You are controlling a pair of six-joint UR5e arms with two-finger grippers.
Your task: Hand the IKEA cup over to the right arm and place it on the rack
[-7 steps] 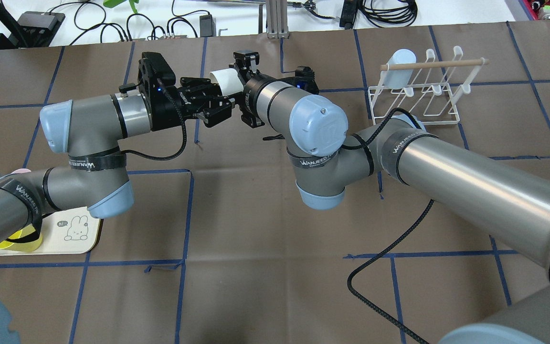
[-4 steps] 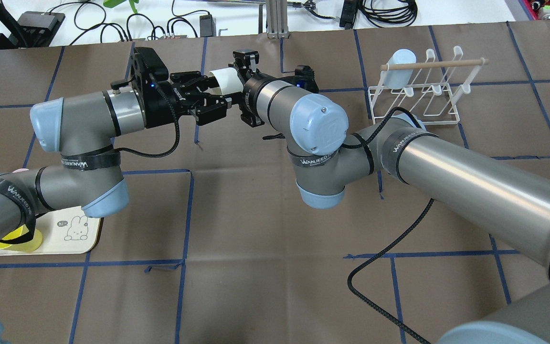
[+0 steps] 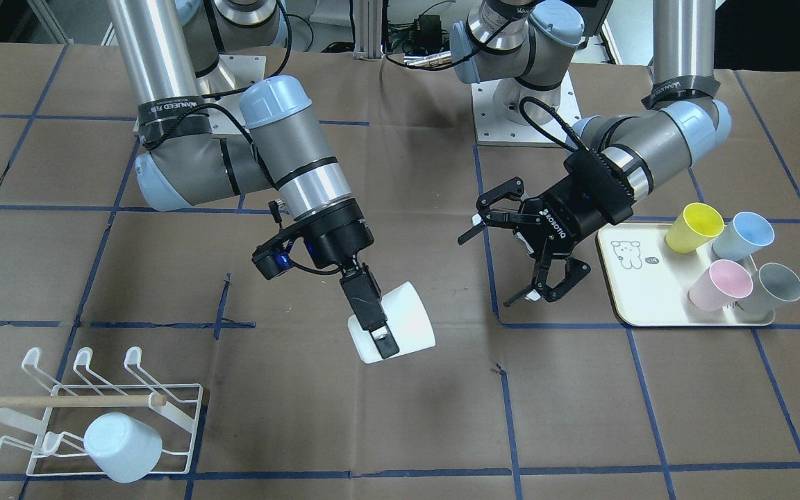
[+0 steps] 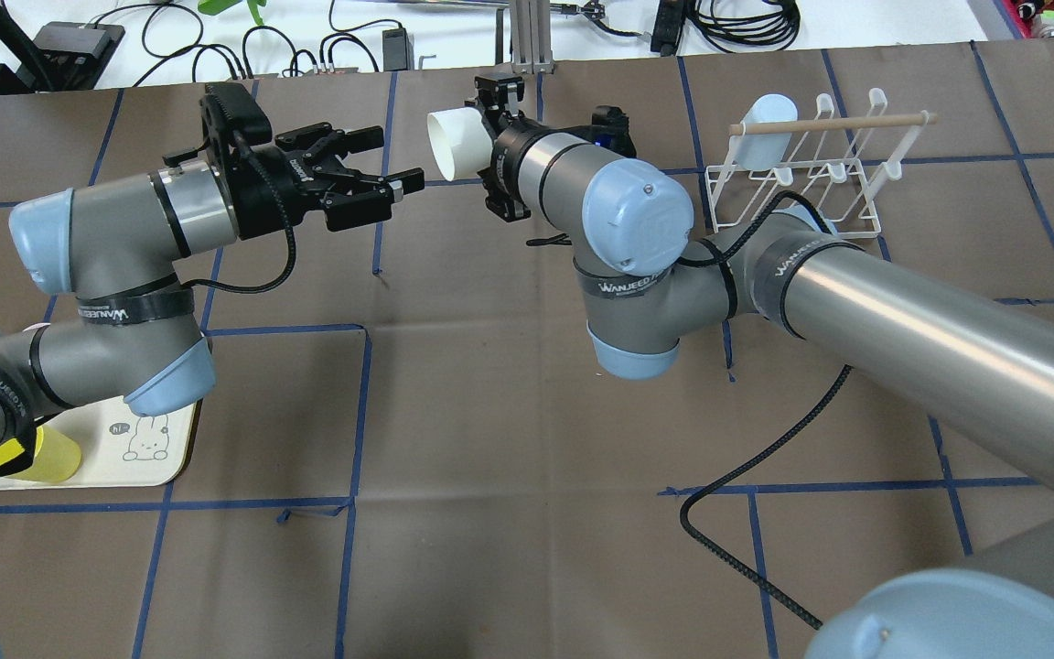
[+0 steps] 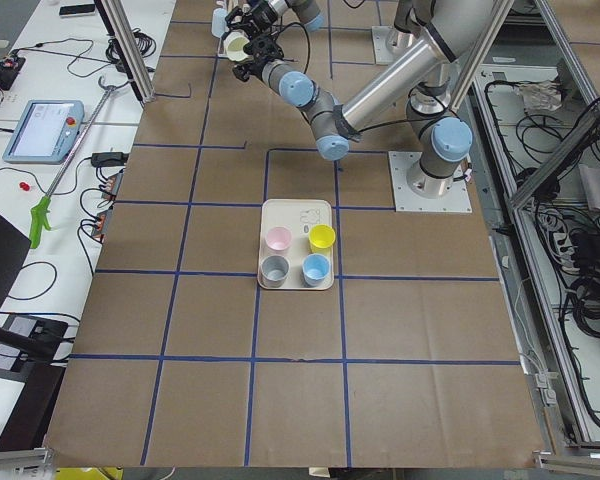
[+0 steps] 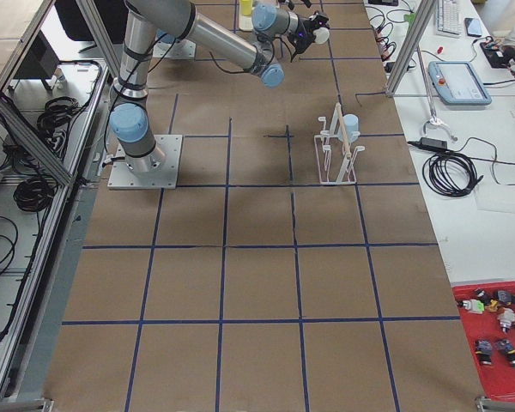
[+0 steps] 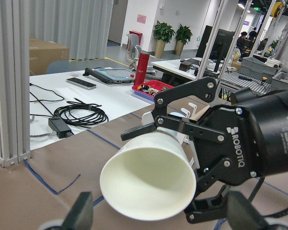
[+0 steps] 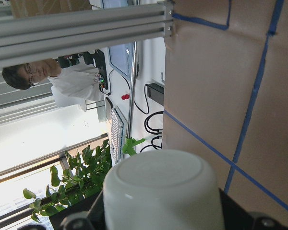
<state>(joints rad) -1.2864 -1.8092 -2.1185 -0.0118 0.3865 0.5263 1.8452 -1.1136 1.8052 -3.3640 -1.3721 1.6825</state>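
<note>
The white IKEA cup (image 4: 454, 142) hangs on its side above the table with my right gripper (image 4: 489, 137) shut on its wall near the base. From the front, one slim black finger (image 3: 367, 302) lies on the outside of the cup (image 3: 403, 323). The cup's mouth faces my left gripper (image 4: 394, 160), lettered ROBOTIQ, which stands open and empty a short way off, not touching the cup. The left wrist view looks into the cup's mouth (image 7: 149, 182); the right wrist view shows its base (image 8: 161, 191). The white wire rack (image 4: 801, 183) stands at the far right, apart from both grippers.
A light blue cup (image 3: 122, 448) hangs on the rack (image 3: 94, 410). A cream tray (image 3: 650, 292) on my left side holds yellow (image 3: 695, 228), blue, pink and grey cups. A black cable (image 4: 747, 467) hangs from my right arm above the brown mat. A person shows in the right wrist view.
My left gripper has drawn back to the left, away from the cup. The right arm has shifted slightly right and forward with the cup in its grip.
</note>
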